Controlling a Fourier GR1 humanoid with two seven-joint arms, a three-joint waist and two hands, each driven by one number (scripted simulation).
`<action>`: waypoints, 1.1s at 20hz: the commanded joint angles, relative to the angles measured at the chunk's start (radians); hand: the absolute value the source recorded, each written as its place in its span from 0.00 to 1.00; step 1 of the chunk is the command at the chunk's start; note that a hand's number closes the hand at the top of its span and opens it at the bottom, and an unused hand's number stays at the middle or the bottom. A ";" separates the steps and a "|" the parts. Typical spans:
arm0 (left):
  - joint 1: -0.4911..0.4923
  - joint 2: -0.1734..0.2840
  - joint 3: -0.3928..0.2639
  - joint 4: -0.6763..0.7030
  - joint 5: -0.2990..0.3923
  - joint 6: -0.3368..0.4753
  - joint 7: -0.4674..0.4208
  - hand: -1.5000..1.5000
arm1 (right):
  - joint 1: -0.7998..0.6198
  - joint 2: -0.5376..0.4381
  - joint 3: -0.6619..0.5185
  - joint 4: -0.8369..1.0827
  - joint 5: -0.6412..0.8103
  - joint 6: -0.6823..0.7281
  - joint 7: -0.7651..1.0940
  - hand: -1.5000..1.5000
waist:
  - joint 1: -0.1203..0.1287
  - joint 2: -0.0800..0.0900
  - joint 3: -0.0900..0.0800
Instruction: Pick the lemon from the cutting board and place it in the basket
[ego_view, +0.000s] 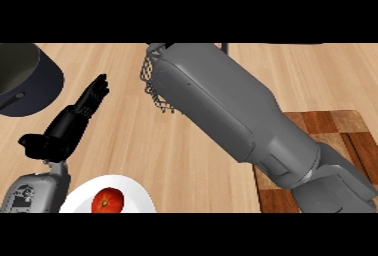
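Observation:
My right forearm (244, 125) stretches from the lower right up to the top middle of the head view. It lies over a wire basket (152, 87), of which only the left rim and mesh show. Of my right hand (224, 48) only a dark sliver shows at the forearm's far end. The lemon is hidden. The wooden cutting board (343, 131) lies at the right, partly under the arm, and its visible part is bare. My left hand (74, 117) rests at the left, open with its fingers straight and pointing up and right, holding nothing.
A dark round pot (26, 80) stands at the top left, close to my left hand's fingertips. A white plate (133, 192) with a red tomato (108, 201) on it sits at the lower left. Bare wooden counter (148, 145) lies between the arms.

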 joint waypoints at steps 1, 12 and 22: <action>0.030 -0.036 -0.030 0.016 -0.030 0.022 -0.021 0.50 | 0.042 0.003 -0.045 0.070 -0.023 -0.008 -0.104 1.00 | -0.011 -0.001 0.000; 0.022 -0.005 0.012 -0.017 0.017 -0.020 0.023 0.50 | 0.137 -0.034 -0.110 0.187 -0.022 -0.117 -0.373 1.00 | -0.008 0.000 0.001; 0.044 -0.022 -0.011 -0.078 -0.010 -0.004 0.046 0.50 | 0.153 -0.010 -0.232 0.264 -0.047 -0.248 -0.558 0.00 | -0.006 -0.001 0.001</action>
